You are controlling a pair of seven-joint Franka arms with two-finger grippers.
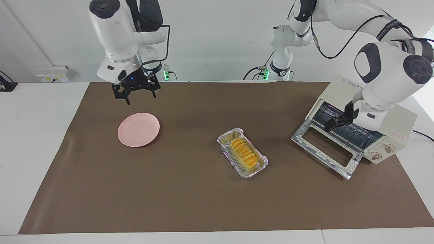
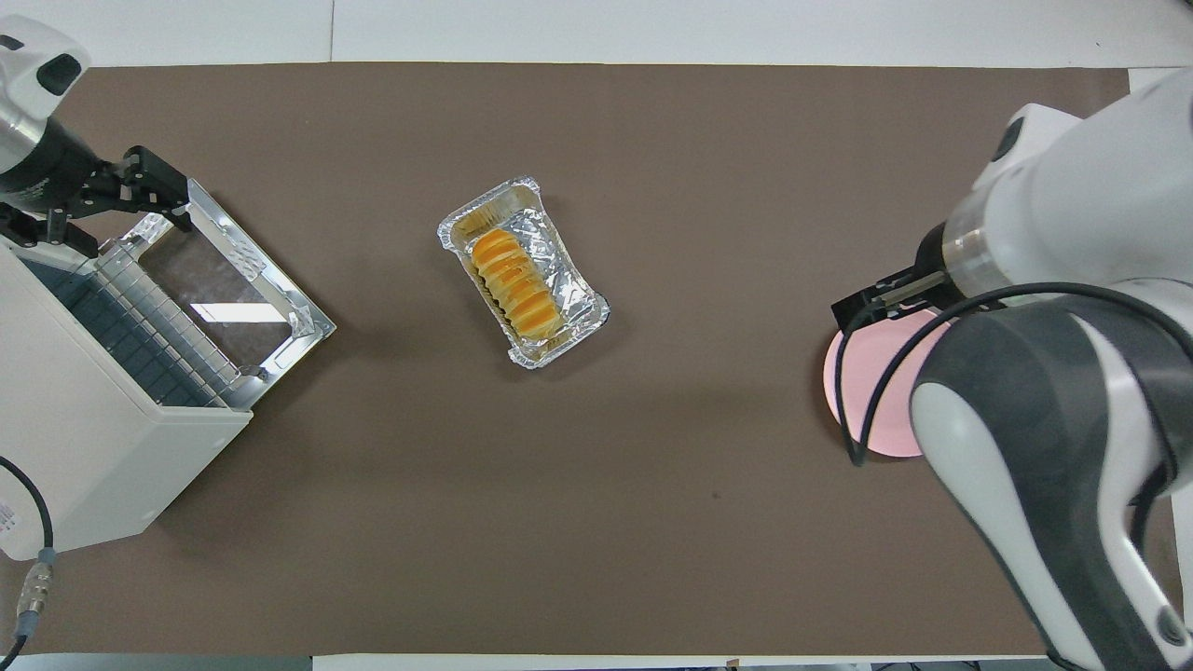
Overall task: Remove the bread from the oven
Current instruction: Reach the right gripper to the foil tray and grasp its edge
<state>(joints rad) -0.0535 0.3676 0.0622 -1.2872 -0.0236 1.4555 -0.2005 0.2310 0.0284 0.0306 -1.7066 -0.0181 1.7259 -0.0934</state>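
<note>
We see a white wall (image 1: 210, 34) above the brown mat (image 1: 190, 196). On it, the oven (image 1: 369, 115) gapes; bread (image 1: 242, 154) in its foil tray (image 2: 578, 312) lies beside. Left gripper (image 1: 334, 122) over the oven door and right gripper (image 1: 135, 91) are spread, empty.

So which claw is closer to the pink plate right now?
The right claw. It hangs open above the mat by the pink plate's edge away from the robot, not touching it. The left claw is at the oven mouth, over the open door, at the left arm's end of the table.
</note>
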